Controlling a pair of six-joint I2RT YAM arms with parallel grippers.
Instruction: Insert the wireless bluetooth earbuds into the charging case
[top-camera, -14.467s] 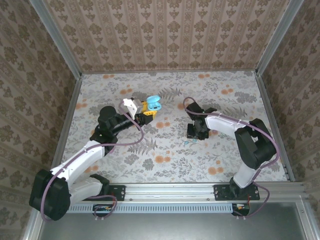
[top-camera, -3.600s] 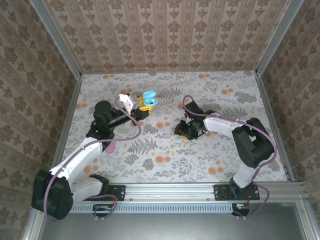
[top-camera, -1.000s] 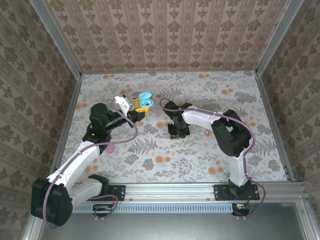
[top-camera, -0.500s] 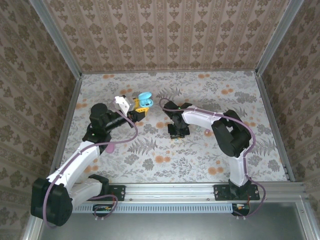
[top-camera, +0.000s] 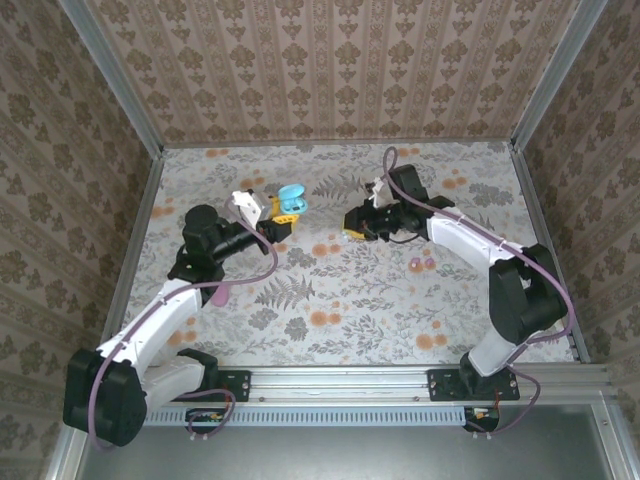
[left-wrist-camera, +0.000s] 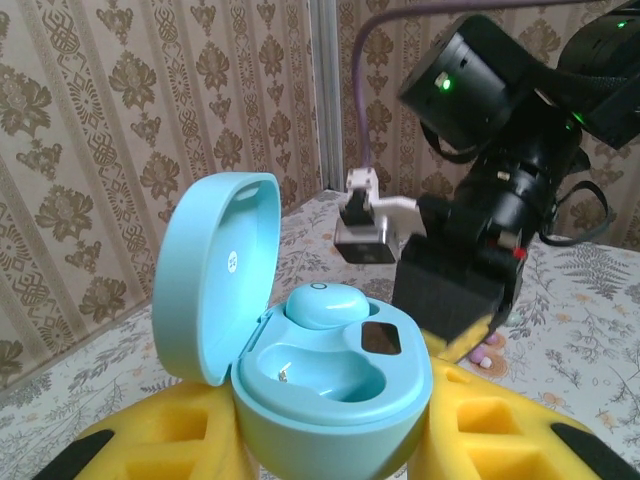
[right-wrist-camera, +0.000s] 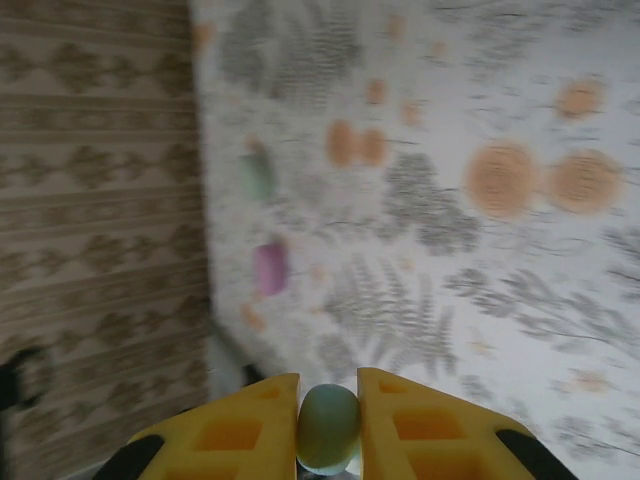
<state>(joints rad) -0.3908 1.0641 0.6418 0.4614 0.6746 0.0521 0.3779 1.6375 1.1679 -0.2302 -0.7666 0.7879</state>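
The pale cyan charging case (left-wrist-camera: 330, 375) stands open, lid (left-wrist-camera: 205, 275) tipped back to the left, with my left gripper (left-wrist-camera: 330, 445) shut on its base. One cyan earbud (left-wrist-camera: 325, 303) sits in the far slot; the near slot is empty. In the top view the case (top-camera: 291, 199) is held above the table's back left by the left gripper (top-camera: 279, 213). My right gripper (right-wrist-camera: 328, 400) is shut on a second pale cyan earbud (right-wrist-camera: 328, 430). It hovers just right of the case (top-camera: 353, 221).
Two small pink buds (top-camera: 422, 264) lie on the floral table to the right of centre. A pink case (top-camera: 217, 295) rests beside the left arm, seen blurred as a pink case (right-wrist-camera: 270, 268) in the right wrist view. Patterned walls close in three sides.
The right arm has risen from the table's middle and swung back toward the case with the cyan earbud in its jaws. The left arm and the case have barely moved.
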